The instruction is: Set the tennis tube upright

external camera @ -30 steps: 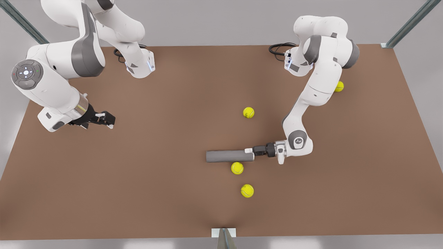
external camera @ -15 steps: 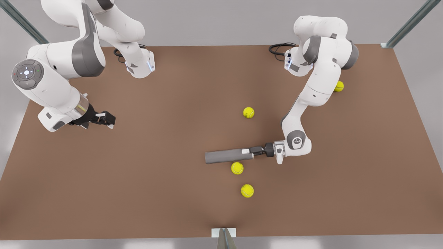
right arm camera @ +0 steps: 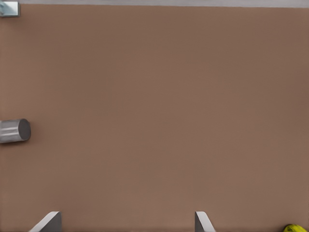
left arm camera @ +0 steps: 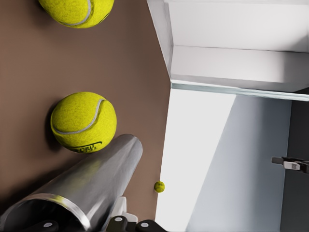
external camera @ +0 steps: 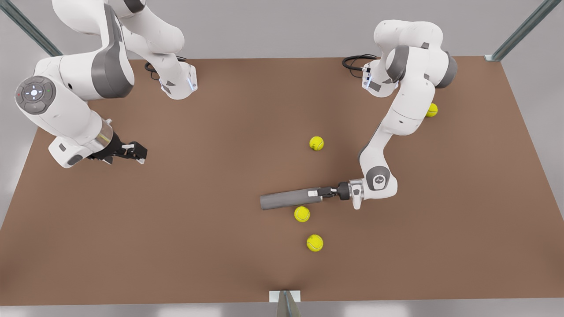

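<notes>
The left gripper (external camera: 318,193) is clamping the open end of the tennis tube (external camera: 288,199), which is lying low over the table (external camera: 198,220), tilted slightly, beside a tennis ball (external camera: 302,214). The right gripper (external camera: 140,153) is waiting at the front view's left, fingers (right arm camera: 203,222) spread.

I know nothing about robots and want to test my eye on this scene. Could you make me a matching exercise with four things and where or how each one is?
Things:
1. plain shiny grey hollow tennis tube
2. left gripper
3. right gripper
4. farthest yellow-green tennis ball

Places or states:
A. open, waiting above the bare brown table at the front view's left
B. nearly flat, not upright, next to another yellow-green ball
C. partly hidden behind the white arm at the front view's right
D. shut on one end of the tube

Pairs: 1-B, 2-D, 3-A, 4-C
</notes>
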Controlling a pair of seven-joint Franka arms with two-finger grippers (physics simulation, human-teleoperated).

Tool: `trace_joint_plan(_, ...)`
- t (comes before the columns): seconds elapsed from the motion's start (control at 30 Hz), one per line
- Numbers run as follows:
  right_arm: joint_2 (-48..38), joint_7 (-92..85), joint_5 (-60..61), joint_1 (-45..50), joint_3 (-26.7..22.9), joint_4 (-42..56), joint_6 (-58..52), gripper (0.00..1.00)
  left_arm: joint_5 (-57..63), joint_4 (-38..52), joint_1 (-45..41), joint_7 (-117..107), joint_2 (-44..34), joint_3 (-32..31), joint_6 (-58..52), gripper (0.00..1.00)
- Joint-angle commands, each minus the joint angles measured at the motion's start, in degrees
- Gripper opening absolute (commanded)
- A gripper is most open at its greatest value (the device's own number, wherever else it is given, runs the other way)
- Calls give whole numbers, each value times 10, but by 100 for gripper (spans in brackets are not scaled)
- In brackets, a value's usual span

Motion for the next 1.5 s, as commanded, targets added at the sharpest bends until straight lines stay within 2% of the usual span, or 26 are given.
trace_joint_plan(0.0,-1,0,0,0,0,0,0,100,2,0,0,0,0,0,0,21)
trace_joint_plan(0.67,0,1,-3,-4,-3,0,-1,100,40,-3,6,1,-33,11,-4,21)
trace_joint_plan(0.87,0,0,-3,-4,-3,0,0,100,96,-11,11,0,-65,30,-4,21)
trace_joint_plan(1.03,0,0,-3,-7,-2,0,0,100,126,-13,22,-17,-84,57,-53,21)
trace_joint_plan(1.07,0,0,-2,-7,-3,0,0,100,178,-9,22,-40,-91,73,-73,21)
trace_joint_plan(1.33,0,0,-3,-6,-2,0,0,100,241,-9,30,-74,-127,90,-97,21)
trace_joint_plan(1.47,0,0,-3,-7,-2,0,0,100,291,-9,31,-76,-150,123,-97,21)
